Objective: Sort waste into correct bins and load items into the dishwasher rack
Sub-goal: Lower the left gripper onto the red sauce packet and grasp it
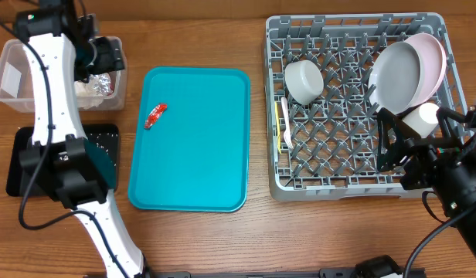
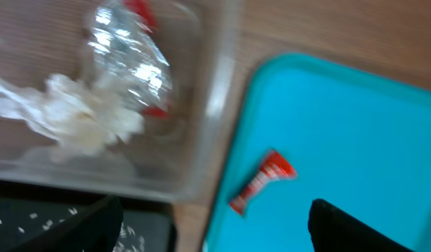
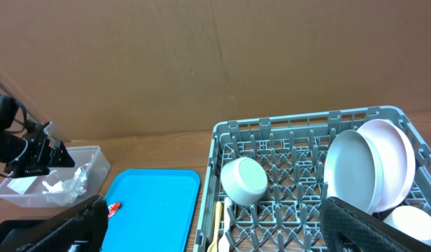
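Observation:
My left gripper (image 2: 215,234) hangs open over the near corner of the clear tub (image 2: 201,150), with nothing between its fingers. Inside the tub lie the crumpled foil wrapper (image 2: 128,59) and the white napkin (image 2: 82,122). The red packet (image 1: 155,116) lies on the teal tray (image 1: 199,166). Rice grains (image 2: 135,234) are scattered in the black tray (image 1: 25,147). The rack (image 1: 354,181) holds the bowl (image 1: 303,81), grey dish (image 1: 392,77), pink plate (image 1: 433,54), cup (image 1: 420,117), yellow spoon (image 1: 277,123) and fork (image 1: 285,131). My right gripper (image 3: 219,238) stands open at the rack's near right side.
The left arm (image 1: 52,100) reaches across the black tray and hides part of it. Bare wooden table (image 1: 222,38) lies between the teal tray and the rack and along the far edge.

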Available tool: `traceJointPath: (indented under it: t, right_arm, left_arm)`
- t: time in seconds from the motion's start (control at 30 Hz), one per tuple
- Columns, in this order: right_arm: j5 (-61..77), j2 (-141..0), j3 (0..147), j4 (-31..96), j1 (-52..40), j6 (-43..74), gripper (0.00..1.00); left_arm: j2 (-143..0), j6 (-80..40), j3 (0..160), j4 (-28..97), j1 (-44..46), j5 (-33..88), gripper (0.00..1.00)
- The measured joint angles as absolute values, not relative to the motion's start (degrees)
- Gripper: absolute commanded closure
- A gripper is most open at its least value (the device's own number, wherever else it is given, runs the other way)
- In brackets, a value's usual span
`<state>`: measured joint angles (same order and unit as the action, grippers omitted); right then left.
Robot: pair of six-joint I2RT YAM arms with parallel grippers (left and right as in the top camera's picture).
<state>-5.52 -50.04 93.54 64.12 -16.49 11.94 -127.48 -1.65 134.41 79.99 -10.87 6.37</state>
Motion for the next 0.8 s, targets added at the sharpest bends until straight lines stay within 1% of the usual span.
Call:
traceJointPath:
  t: [0.03, 0.1, 0.17, 0.3, 0.33, 0.37, 0.4, 0.5, 0.63, 0.8]
  right_arm:
    - [-5.52, -50.04, 93.54, 64.10, -16.49, 11.99, 0.00]
    - [-5.52, -50.04, 93.54, 64.12, -16.49, 11.94, 0.00]
    - [-5.54, -50.04, 93.54, 64.10, -16.49, 11.97, 0.00]
    - [-5.50, -50.04, 93.54, 64.07, -16.49, 11.97, 0.00]
    - [-5.54, -50.04, 93.54, 64.05, -16.49, 11.97, 0.00]
    - [-5.54, -50.04, 93.54, 64.10, -16.49, 11.97, 0.00]
    - [-5.54, -50.04, 93.54, 64.07, -16.49, 11.97, 0.00]
    - [-5.54, -50.04, 93.54, 64.05, -16.49, 11.99, 0.00]
    - [-5.52, -50.04, 93.54, 64.05, -16.49, 11.99, 0.00]
    - [-5.54, -50.04, 93.54, 64.10, -16.49, 11.97, 0.00]
  left_arm:
    - [-126.63, -0.27, 134.72, 81.06, -9.10, 6.96, 0.19]
    - [-125.67, 3.55, 134.43, 83.20, -2.59, 6.63, 0.20]
    - [-125.38, 4.58, 131.66, 82.39, 1.43, 4.47, 0.21]
    - [-125.49, 4.34, 119.04, 79.90, 9.26, -2.92, 0.22]
    - [-125.64, 4.21, 116.57, 79.26, 9.72, -4.23, 0.22]
    - [-125.64, 3.99, 114.26, 78.13, 9.74, -5.37, 0.26]
    - [-125.69, 3.46, 110.13, 76.90, 9.28, -7.16, 0.26]
    - [-125.78, 2.70, 105.65, 74.35, 7.44, -8.86, 0.26]
    - [-125.78, 2.48, 104.81, 71.88, 4.47, -9.72, 0.25]
    - [-125.78, 4.23, 103.79, 68.82, 2.92, -10.15, 0.28]
